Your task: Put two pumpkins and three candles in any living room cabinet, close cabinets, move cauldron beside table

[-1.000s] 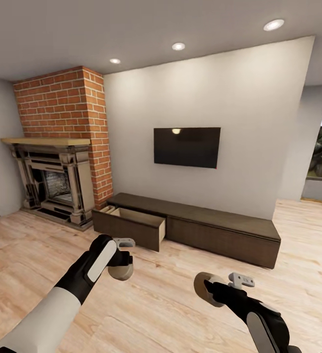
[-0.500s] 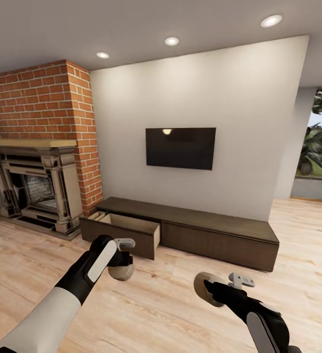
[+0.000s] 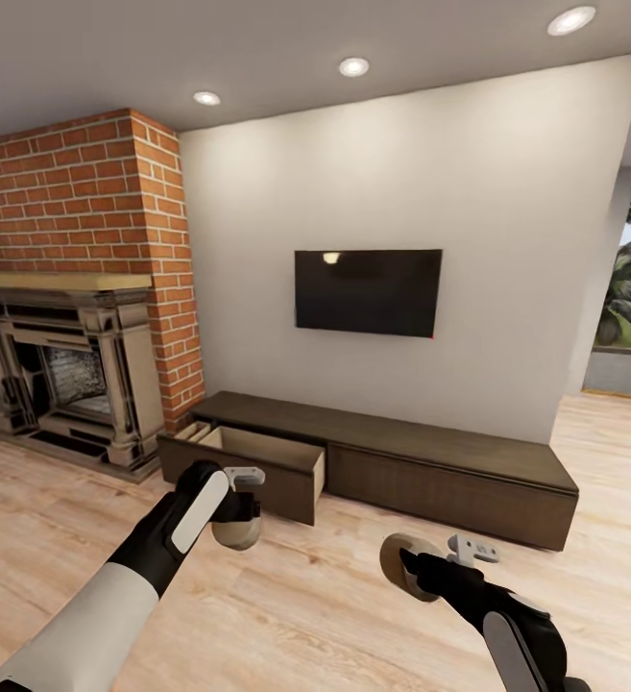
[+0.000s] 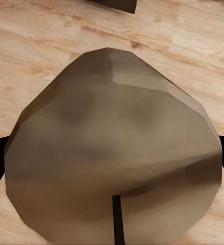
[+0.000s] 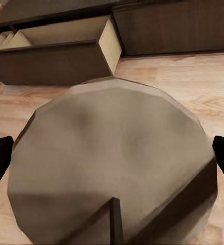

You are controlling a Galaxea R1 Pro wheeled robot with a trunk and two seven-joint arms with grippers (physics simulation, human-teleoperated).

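Each hand pinches a beige candle: the left hand (image 3: 241, 502) holds a candle (image 3: 237, 530), the right hand (image 3: 454, 557) a second candle (image 3: 403, 567). The cabinet's (image 3: 449, 450) open drawer (image 3: 257, 452), left of center, lies directly beyond the left hand, probably nearer that arm.

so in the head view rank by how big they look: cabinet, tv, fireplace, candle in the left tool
1. cabinet
2. fireplace
3. tv
4. candle, though it sits nearest the camera
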